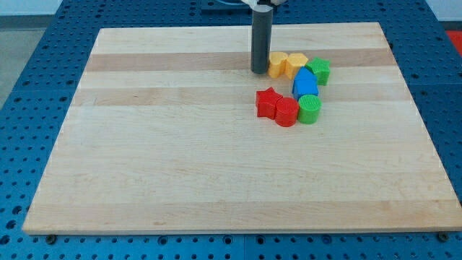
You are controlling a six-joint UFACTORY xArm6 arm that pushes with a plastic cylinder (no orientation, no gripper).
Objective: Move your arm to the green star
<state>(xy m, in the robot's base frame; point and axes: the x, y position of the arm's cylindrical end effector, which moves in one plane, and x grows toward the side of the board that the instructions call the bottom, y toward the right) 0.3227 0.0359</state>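
Wooden desk (pixel 180 159) on blue pegboard. Rod tip (pixel 259 71) touches the yellow heart (pixel 278 65) from the view's left; no hand on rod. Green star (pixel 318 71) sits right of the yellow block (pixel 295 64), well apart from tip.

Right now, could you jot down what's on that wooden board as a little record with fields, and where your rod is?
tip: my tip rests on the board, at the left edge of the block cluster
nearest block: yellow heart, just right of the tip
next to it: yellow block
green star: right end of that top row, beyond the yellow block
middle: blue block
lower row: red star, red cylinder, green cylinder
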